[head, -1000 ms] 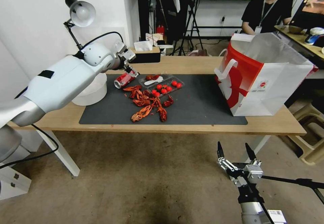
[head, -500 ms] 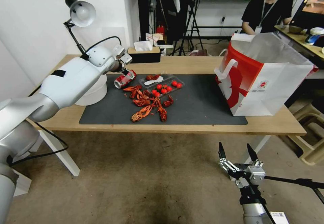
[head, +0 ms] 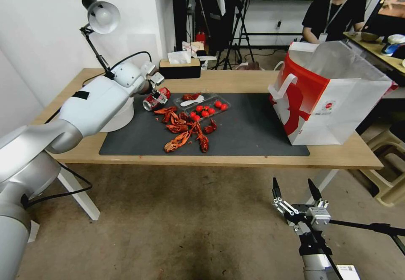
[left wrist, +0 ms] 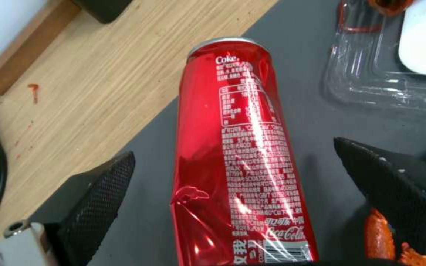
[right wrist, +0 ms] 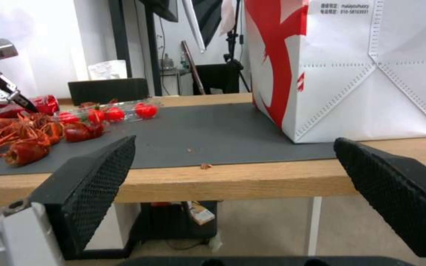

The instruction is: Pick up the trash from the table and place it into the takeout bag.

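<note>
Left gripper (head: 158, 95) spread wide over a dented red soda can (head: 155, 98), one finger (left wrist: 94, 207) on each side of it and neither touching the metal, as the left wrist view shows. The can lies on its side at the far left corner of the dark grey mat (head: 249, 132), its silver end toward the bare wood of the table (head: 236, 79). Just beside it sit a clear plastic tray (head: 202, 103) with small red tomatoes and a white spoon, and a heap of red crayfish shells (head: 183, 130). A big white bowl (head: 116, 117) stands behind the left arm at the mat's left edge. The red and white takeout bag (head: 329, 98) stands upright and open-mouthed at the table's right end, well apart from the can. The right gripper (head: 296, 192) is held a little above table height in front of the table edge, fingers wide apart, holding nothing. A desk lamp (head: 99, 16) leans over the far left corner.
</note>
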You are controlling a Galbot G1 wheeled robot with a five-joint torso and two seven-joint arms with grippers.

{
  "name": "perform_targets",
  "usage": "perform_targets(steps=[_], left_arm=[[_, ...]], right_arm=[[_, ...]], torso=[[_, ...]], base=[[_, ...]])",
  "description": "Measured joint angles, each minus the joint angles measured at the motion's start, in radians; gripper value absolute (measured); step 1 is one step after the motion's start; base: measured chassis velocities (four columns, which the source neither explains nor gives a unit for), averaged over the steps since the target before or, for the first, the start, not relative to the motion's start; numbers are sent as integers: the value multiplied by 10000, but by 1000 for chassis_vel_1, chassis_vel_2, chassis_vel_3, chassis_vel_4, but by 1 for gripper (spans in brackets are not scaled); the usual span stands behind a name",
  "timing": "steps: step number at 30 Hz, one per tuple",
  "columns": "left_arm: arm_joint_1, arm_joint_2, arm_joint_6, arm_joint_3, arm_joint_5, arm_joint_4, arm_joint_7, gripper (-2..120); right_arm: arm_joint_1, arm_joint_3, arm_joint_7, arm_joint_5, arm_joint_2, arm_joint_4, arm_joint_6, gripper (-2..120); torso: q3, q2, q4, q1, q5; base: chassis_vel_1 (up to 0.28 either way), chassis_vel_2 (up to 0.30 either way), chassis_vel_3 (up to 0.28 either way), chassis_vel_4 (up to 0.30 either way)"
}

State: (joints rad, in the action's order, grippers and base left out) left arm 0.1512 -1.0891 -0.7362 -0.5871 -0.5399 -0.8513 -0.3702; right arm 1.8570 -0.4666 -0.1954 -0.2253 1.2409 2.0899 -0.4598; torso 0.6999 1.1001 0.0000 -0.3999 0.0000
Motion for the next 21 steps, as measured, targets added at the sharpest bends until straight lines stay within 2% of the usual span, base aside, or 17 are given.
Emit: perform_targets(steps=[11, 21], left_arm=[[33, -146, 7, 86, 228, 535, -357, 100], [-84, -362, 8, 281, 331, 927, -592, 91]], right_arm=[[-37, 20, -62, 46, -8, 76, 126, 100], [-14, 7, -92, 52, 6, 109, 163, 100]], torso=[[1, 0, 1, -1, 0], [0, 0, 0, 0, -1]], base=[[0, 0, 0, 0], [0, 0, 0, 0]])
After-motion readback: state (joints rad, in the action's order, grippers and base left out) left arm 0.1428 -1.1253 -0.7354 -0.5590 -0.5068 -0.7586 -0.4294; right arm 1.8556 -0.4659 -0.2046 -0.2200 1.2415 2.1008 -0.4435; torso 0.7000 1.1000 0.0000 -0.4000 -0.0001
